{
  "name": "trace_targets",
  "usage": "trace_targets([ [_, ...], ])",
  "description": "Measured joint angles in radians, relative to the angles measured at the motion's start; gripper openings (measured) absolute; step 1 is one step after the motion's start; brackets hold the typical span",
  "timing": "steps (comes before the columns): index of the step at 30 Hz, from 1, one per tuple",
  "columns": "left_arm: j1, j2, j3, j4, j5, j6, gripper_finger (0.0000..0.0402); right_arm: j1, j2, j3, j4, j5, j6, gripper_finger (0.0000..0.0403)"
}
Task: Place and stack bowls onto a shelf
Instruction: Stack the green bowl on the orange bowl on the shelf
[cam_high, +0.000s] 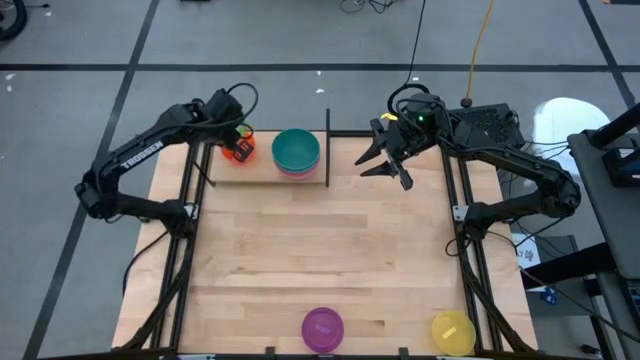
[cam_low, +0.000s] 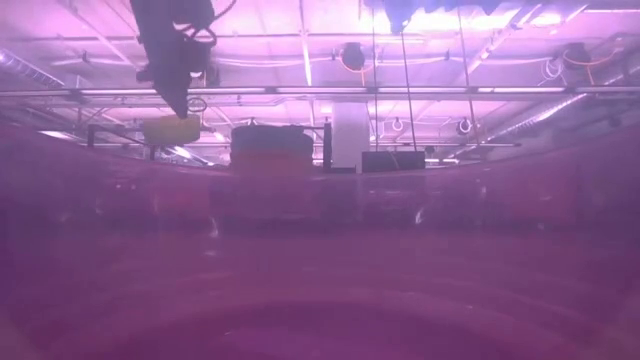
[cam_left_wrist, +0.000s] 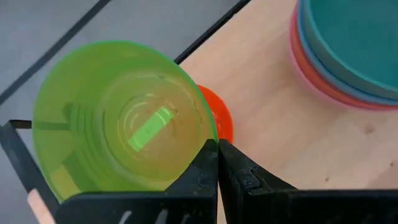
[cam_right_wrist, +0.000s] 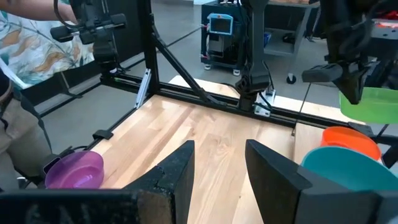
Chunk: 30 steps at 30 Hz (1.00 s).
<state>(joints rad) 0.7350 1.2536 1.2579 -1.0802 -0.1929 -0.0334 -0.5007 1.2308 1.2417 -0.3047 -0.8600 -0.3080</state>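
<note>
lime green bowl (cam_left_wrist: 118, 118) is hanging by its rim from your left pincer (cam_left_wrist: 217, 163), pinching it over the orange bowl (cam_high: 238, 149) on the shelf (cam_high: 262, 171) for stacking; right pincer (cam_right_wrist: 216, 163) is waiting spread nearby.

Robotics lab or test bay. Pale wooden table (cam_high: 330, 260) on black metal frame, two dark robot arms mounted at its side edges. Grey floor (cam_high: 80, 40) marked with dark lines, loose cables (cam_high: 480, 40) trailing behind far edge. Wheeled equipment cart (cam_right_wrist: 219, 37) and exposed ceiling beams (cam_low: 320, 92) beyond.
</note>
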Motion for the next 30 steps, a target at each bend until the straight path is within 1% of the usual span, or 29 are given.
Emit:
trace_targets([
  [4, 0.038, 0.024, -0.002, 0.037, 0.047, 0.008, 0.0, -0.012, 0.0, 0.0, -0.028, 0.0, -0.007, 0.0135],
  [9, 0.073, 0.032, -0.045, 0.091, 0.11, 0.002, 0.0, -0.018, 0.0, 0.0, -0.047, 0.0, -0.047, 0.0135],
  [15, 0.1, 0.031, -0.115, 0.101, 0.113, -0.003, 0.0, -0.018, 0.0, 0.0, -0.047, 0.0, -0.049, 0.0135],
  [18, 0.11, 0.031, -0.154, 0.16, 0.121, 0.009, 0.0, -0.018, 0.0, 0.0, -0.047, 0.0, -0.058, 0.0135],
  [22, 0.122, 0.031, -0.222, 0.232, 0.199, 0.007, 0.0, -0.018, 0.0, 0.0, -0.047, 0.0, -0.073, 0.0135],
  [30, 0.123, 0.031, -0.346, 0.327, 0.193, 0.005, 0.0, -0.018, 0.0, 0.0, -0.048, 0.0, -0.075, 0.0135],
])
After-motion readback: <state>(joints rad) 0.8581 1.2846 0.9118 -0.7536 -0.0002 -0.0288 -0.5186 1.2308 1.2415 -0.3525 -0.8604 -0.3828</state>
